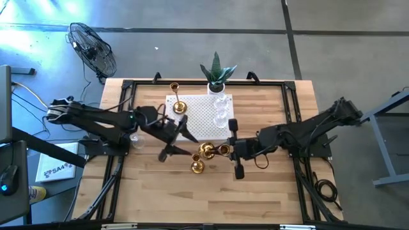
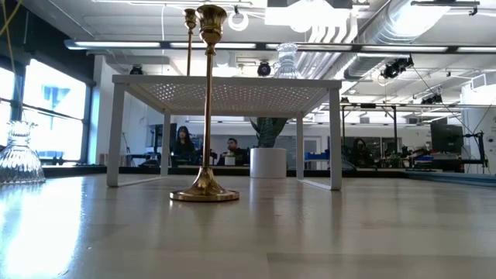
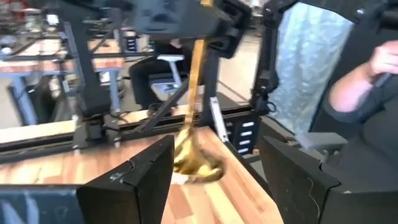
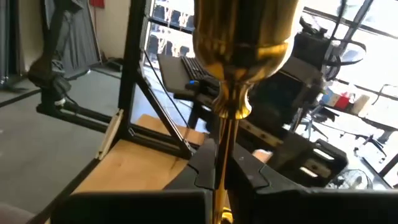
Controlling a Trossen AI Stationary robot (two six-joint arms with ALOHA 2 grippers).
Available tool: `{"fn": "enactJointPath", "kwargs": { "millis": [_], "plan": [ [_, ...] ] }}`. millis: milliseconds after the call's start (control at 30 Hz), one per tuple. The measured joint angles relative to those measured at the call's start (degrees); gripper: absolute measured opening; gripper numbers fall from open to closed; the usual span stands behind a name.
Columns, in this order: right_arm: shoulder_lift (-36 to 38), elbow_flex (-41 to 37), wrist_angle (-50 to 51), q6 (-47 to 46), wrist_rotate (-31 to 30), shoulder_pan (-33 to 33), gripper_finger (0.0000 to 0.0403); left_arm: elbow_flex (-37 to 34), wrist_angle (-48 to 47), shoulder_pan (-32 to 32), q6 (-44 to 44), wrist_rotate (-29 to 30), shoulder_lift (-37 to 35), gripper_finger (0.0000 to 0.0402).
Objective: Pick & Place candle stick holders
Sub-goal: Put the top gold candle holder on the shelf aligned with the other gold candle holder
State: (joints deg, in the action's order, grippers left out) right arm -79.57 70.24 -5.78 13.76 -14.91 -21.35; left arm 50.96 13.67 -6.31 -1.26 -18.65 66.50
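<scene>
Two hands meet: right hand (image 1: 225, 150) pinches slippery, top-heavy gold candlestick (image 4: 233, 93) by its stem; left hand (image 3: 214, 180) gapes open.

right hand (image 1: 225, 149): held holder's base just left, in the air | second holder (image 1: 197, 166) nearer front | left hand (image 1: 181, 136): rack (image 1: 199, 118) behind | plant (image 1: 216, 75) behind rack

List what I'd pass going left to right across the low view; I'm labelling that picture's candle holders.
Clear glass holder at the left edge → tall gold holder standing on the table → clear glass holder on top of the white rack.
</scene>
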Motion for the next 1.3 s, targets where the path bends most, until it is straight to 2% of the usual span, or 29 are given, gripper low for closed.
{"fn": "enactJointPath", "kwargs": {
  "millis": [200,400,500,667,1300],
  "plan": [
    [-1.61,0.0,-0.07,-1.53,2.35,2.69,0.0005,0.07,4.01,-1.65,1.01,-0.44,3.76,0.0232],
    [-2.28,0.0,-0.15,-3.16,5.79,5.09,0.0005,1.16,3.84,-2.05,0.99,-0.23,5.61,0.0232],
    [-2.28,0.0,-0.54,-3.53,7.79,5.38,0.0005,1.16,3.82,-2.0,1.0,2.61,5.75,0.0232],
    [-2.28,0.0,-0.66,-3.85,7.91,4.76,0.0005,1.16,3.84,-1.96,1.01,6.52,5.75,0.0232],
    [-2.28,0.0,-0.73,-4.74,10.38,5.73,0.0005,1.18,9.39,-1.96,3.22,7.8,8.68,0.0232]
  ]
}}
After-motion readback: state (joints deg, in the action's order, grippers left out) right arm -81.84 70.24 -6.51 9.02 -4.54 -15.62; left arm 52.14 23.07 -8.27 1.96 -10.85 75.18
